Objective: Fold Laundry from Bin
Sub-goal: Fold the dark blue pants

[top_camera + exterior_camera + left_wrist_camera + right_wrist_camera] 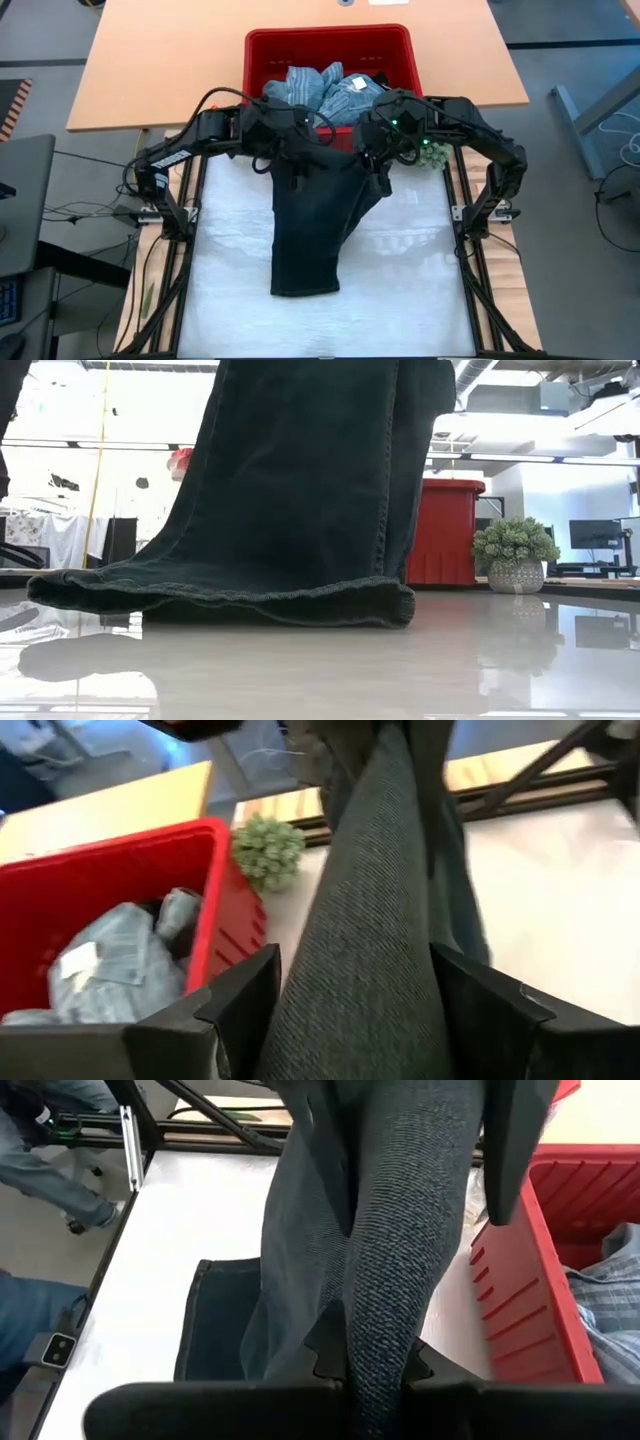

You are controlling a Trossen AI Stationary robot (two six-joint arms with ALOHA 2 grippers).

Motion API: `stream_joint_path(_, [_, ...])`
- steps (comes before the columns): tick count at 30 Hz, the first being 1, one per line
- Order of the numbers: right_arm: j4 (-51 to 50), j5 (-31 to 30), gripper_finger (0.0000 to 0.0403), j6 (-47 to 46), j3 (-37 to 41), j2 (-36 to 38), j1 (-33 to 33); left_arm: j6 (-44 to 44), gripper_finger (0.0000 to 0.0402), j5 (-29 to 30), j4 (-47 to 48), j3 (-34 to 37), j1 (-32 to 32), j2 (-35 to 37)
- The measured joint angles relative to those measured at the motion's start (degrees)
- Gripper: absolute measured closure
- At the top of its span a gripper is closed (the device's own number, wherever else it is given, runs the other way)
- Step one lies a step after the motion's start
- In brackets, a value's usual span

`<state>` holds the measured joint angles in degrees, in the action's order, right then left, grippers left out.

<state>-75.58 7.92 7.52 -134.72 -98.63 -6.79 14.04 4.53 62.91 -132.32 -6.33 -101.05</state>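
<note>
High view: both arms hold dark navy piece (305, 225) up.

Dark jeans (305, 225) matt denim; bin (262, 52) glossy plastic

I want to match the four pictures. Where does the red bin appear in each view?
High view: the red bin sits top centre, above both arms.
Low view: right of centre, behind the hanging dark garment.
Left wrist view: left side.
Right wrist view: right edge.
Shared landmark: the dark garment, beside the bin in every view.
</note>
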Motion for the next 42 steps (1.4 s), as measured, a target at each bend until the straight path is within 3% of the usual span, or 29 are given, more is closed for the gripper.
stream_joint_path(5, [-0.90,0.00,0.0364,1.68,0.00,0.04,0.00,-0.64,0.0217,-3.77,4.59,-0.07,-1.00,0.32])
stream_joint_path(10, [-1.13,0.02,0.0350,3.70,0.00,-0.02,0.04,-0.41,0.0366,-4.31,7.72,-0.08,-1.00,-0.21])
stream_joint_path(11, [-1.13,0.02,0.0346,3.74,0.00,-0.02,0.04,-1.08,0.0381,-4.29,7.02,-0.07,-1.00,-0.24])
stream_joint_path(21, [2.28,-2.05,0.0272,4.70,-0.26,4.67,-0.67,-4.04,0.0397,3.32,7.52,-2.15,-0.98,2.07])
stream_joint_path(27, [8.65,-3.78,0.0188,4.16,-0.26,6.78,-1.29,-6.09,0.0399,4.28,7.60,-2.15,-0.78,3.56])
stream_joint_path(35, [7.30,-6.77,0.0084,4.68,-0.11,3.86,-1.33,-7.27,0.0399,4.10,7.32,-2.14,-0.78,3.97])
stream_joint_path(40, [4.88,-6.92,0.0049,5.87,-0.06,2.14,-0.03,-7.85,0.0399,4.89,7.20,-2.15,-0.76,3.97])
stream_joint_path(42, [4.93,-9.77,0.0050,6.15,-0.02,1.93,0.55,-7.29,0.0399,4.90,7.03,-2.14,-0.76,3.97])
